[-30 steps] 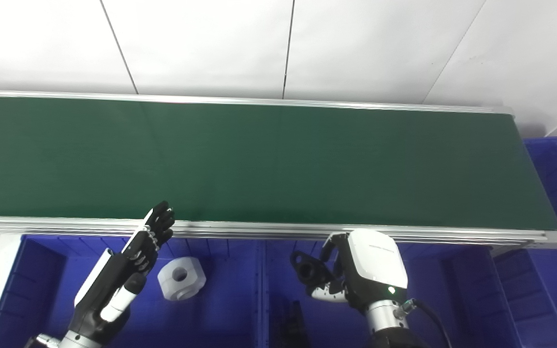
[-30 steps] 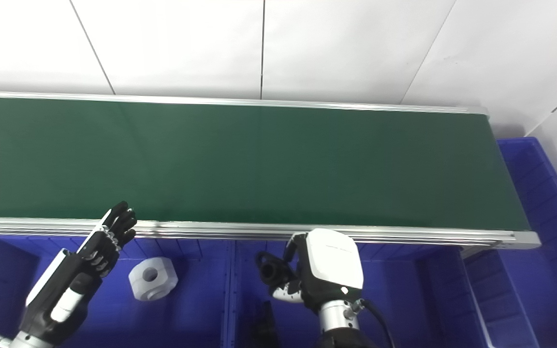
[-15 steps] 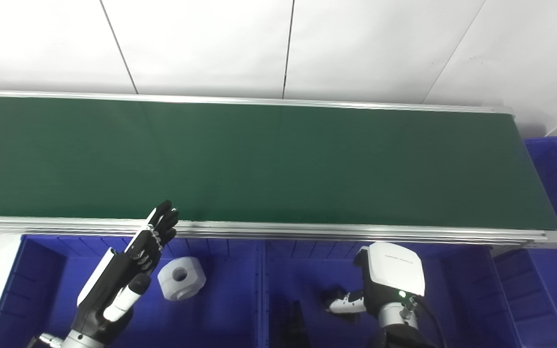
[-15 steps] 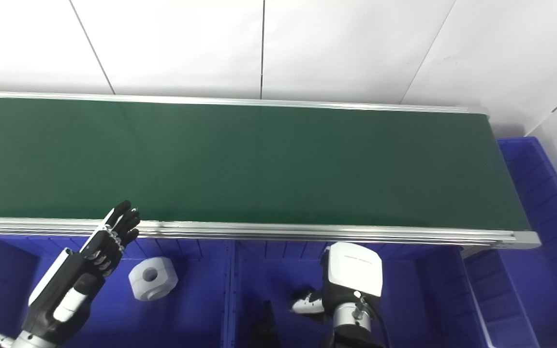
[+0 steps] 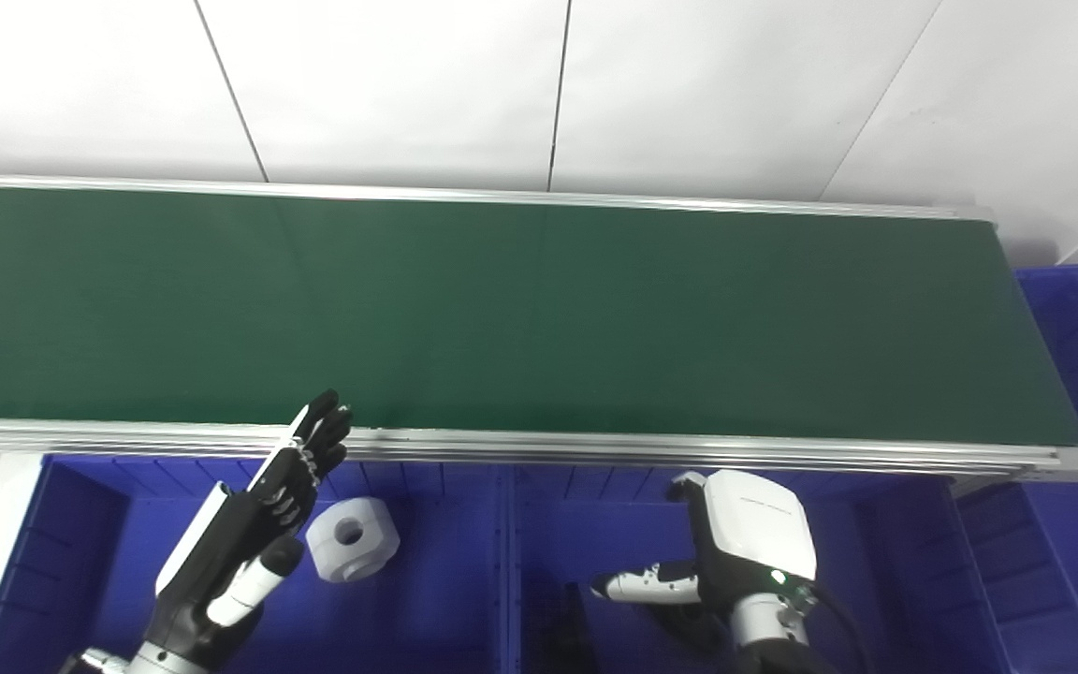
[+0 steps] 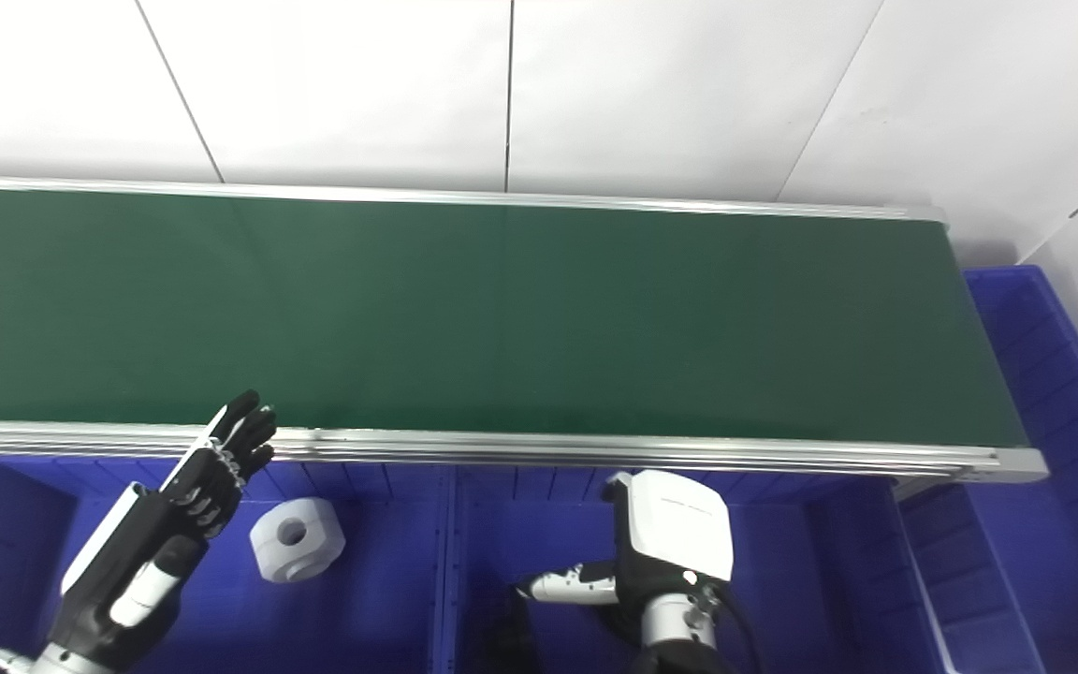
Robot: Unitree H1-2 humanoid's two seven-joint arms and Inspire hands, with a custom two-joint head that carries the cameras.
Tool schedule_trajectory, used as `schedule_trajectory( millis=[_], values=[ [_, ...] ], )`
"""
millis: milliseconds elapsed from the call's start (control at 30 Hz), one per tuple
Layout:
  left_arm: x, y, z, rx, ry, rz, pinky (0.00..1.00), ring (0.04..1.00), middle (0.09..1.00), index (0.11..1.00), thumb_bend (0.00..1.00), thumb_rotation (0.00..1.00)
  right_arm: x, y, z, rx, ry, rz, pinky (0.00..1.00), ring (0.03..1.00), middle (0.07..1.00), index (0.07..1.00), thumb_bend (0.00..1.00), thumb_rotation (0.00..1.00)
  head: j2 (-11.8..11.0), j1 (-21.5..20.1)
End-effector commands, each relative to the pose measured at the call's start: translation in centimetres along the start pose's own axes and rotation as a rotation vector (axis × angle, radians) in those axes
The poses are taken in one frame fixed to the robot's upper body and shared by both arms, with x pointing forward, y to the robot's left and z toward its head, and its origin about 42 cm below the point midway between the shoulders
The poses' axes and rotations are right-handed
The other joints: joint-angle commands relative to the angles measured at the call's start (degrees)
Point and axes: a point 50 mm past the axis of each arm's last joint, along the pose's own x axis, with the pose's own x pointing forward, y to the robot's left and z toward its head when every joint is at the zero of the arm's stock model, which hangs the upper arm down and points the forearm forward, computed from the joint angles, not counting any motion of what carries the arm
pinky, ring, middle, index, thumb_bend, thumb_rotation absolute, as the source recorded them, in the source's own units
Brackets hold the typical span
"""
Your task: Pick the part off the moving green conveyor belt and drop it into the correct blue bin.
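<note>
Our right hand [image 5: 745,552] hangs over the middle blue bin [image 5: 595,524] with fingers [image 5: 637,587] spread and empty, the black part [image 5: 569,629] lying just below-left of them, while our left hand [image 5: 249,524] waits open.

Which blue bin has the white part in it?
The left bin, beside the left hand: the white part lies there. The middle bin shows only dark parts.

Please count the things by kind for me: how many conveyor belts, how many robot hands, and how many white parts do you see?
Green conveyor belt: 1
Robot hands: 2, the left hand and the right hand
White part: 1
Total: 4
</note>
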Motion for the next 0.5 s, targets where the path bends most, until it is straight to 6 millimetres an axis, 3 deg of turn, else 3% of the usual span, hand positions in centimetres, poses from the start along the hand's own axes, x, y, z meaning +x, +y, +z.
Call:
schedule_trajectory(
  millis=[0, 33, 67, 100, 167, 200, 300, 467],
  values=[
    [-0.2, -0.6, 0.6, 0.020, -0.031, 0.012, 1.00, 1.000, 0.969, 1.000, 0.69, 0.77, -2.1, -0.9, 1.7, 0.230, -0.129, -0.051, 0.71, 0.775, 0.782, 0.723, 0.85, 0.61, -0.4, 1.7],
    [-0.2, -0.8, 0.5, 0.024, -0.033, 0.017, 1.00, 1.000, 0.964, 1.000, 0.70, 0.76, -2.6, -1.1, 1.9, 0.318, -0.166, -0.042, 0.72, 0.803, 0.808, 0.741, 0.81, 0.70, -0.4, 1.7],
    [-0.3, -0.9, 0.4, 0.030, -0.033, 0.022, 1.00, 1.000, 0.964, 1.000, 0.70, 0.76, -3.5, -1.2, 2.3, 0.525, -0.256, 0.027, 0.72, 0.806, 0.810, 0.743, 0.81, 0.71, -0.6, 2.9],
    [-0.3, -1.1, 0.3, 0.029, -0.035, 0.023, 1.00, 0.994, 0.959, 1.000, 0.70, 0.76, -4.3, -1.1, 2.7, 0.747, -0.335, 0.103, 0.78, 0.856, 0.846, 0.766, 0.83, 0.88, -0.6, 3.9],
    [-0.3, -1.3, 0.3, 0.022, -0.034, 0.020, 1.00, 0.999, 0.962, 1.000, 0.69, 0.75, -5.8, -0.5, 3.5, 1.065, -0.403, 0.187, 0.80, 0.843, 0.833, 0.773, 0.90, 0.97, -0.3, 4.3],
    [-0.3, -1.3, 0.4, 0.021, -0.028, 0.022, 1.00, 0.999, 0.962, 1.000, 0.70, 0.75, -6.4, 0.1, 3.9, 1.129, -0.419, 0.182, 0.78, 0.819, 0.815, 0.769, 0.93, 0.98, 0.1, 4.2],
    [-0.3, -1.2, 0.8, 0.013, -0.019, 0.023, 1.00, 0.999, 0.960, 1.000, 0.73, 0.74, -7.4, 1.2, 4.6, 1.167, -0.469, 0.120, 0.79, 0.798, 0.801, 0.790, 0.91, 1.00, 1.7, 2.2],
    [-0.1, -1.1, 1.2, 0.018, -0.036, 0.012, 1.00, 1.000, 0.969, 1.000, 0.69, 0.76, -5.8, 3.2, 2.9, 1.067, -0.492, 0.007, 0.78, 0.813, 0.817, 0.795, 0.86, 0.98, 3.3, 0.7]
  ],
)
